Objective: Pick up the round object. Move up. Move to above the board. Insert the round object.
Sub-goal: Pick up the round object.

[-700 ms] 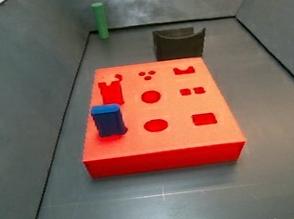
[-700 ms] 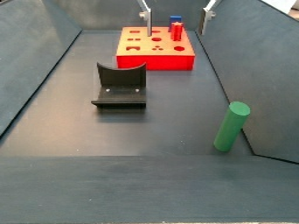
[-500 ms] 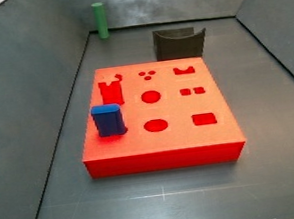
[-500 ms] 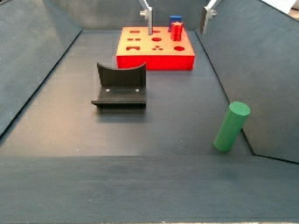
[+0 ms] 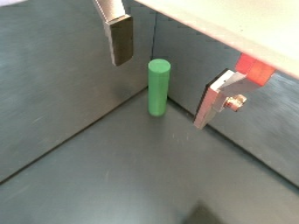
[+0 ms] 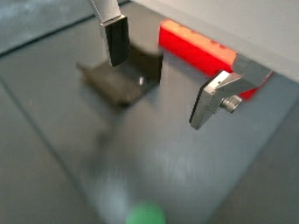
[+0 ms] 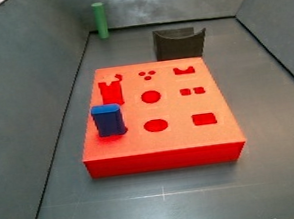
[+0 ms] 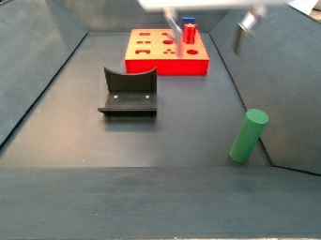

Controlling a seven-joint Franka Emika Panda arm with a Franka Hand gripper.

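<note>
The green peg (image 5: 159, 87) stands upright on the dark floor close to where two grey walls meet, well apart from the red board (image 7: 158, 113), which lies flat in the middle with a blue block (image 7: 107, 119) standing on it and the fixture (image 7: 179, 42) just behind. The gripper (image 5: 170, 74) hangs higher than the peg and off to one side, with its fingers (image 5: 121, 39) spread wide and nothing between them; in a wrist view the peg sits in the gap, nearer one plate than the other. To pick it up well I'd say it should centre over the peg, come straight down so both pads land on the shaft below the top, mind the wall nearby, and close squarely so the peg stays upright for the round hole
</note>
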